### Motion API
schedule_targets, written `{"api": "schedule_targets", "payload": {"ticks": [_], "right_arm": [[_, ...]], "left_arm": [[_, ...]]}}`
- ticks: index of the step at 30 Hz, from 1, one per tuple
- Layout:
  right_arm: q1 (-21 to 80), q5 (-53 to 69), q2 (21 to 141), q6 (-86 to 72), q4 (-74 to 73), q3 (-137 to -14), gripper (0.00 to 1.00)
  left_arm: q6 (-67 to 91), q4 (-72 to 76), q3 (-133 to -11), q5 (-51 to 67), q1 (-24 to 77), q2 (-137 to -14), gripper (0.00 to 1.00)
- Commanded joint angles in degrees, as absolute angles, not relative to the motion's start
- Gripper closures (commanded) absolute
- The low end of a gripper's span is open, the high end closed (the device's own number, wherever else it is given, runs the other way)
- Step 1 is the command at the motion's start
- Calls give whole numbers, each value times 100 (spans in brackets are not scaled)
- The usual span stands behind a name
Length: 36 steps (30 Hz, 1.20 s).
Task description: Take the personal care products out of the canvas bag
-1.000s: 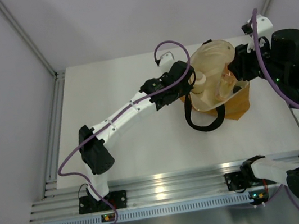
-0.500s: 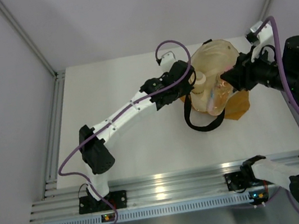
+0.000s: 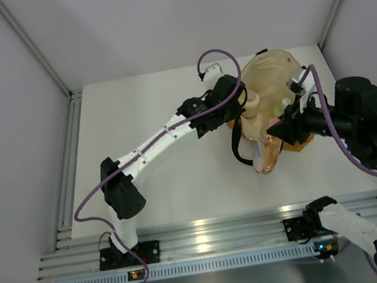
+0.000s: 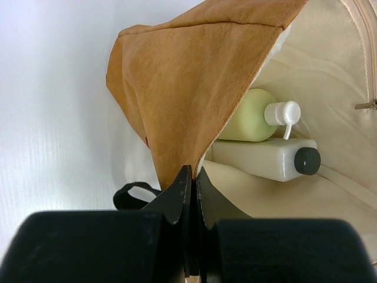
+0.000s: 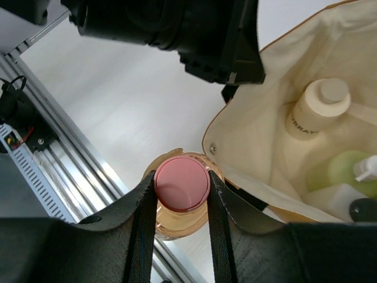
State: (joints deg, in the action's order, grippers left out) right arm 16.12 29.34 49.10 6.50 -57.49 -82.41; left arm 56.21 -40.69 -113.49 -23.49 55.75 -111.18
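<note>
The canvas bag lies open at the back right of the table. My left gripper is shut on its orange rim and holds the mouth open. My right gripper is shut on the pink cap of the orange bottle, held outside the bag near its front edge. Inside the bag lie the cream round jar, the pale green bottle with its white cap and the white squarish bottle with its dark cap.
A black loop handle hangs off the bag's front onto the white table. The aluminium rail runs along the near edge. Grey walls stand close at the left and right.
My right gripper has pulled back out of the bag toward the front with the orange bottle in it. My left gripper has kept its hold on the bag's rim.
</note>
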Motion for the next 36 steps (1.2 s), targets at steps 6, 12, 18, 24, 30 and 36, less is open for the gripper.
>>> {"api": "schedule_targets", "payload": {"ticks": [6,12,18,24,30,36], "right_arm": [[1907,3927,4140,1063,-3247,-6883,100],[2285,4289,3402,1248,-1795,-5425,100],[2917,4123,3410,1546,-1310,-4869,100],[4041,3421,3972,1924,-1266,-4869,100],[5175,3059,4622,1890,-521,-4703,100],[5589,3146,5343,1635,430,-4553,100]], "left_arm": [[5511,-3999,-11601,-2049,5485,-11320,100],[5388,-3999,-11637,-1986,5449,-11373,100],[5151,-3999,-11724,-1767,5388,-11470,100],[5019,-3999,-11768,-1705,5361,-11531,100],[4931,-3990,-11839,-1609,5309,-11610,100],[4651,-3981,-11953,-1477,5256,-11751,100]]}}
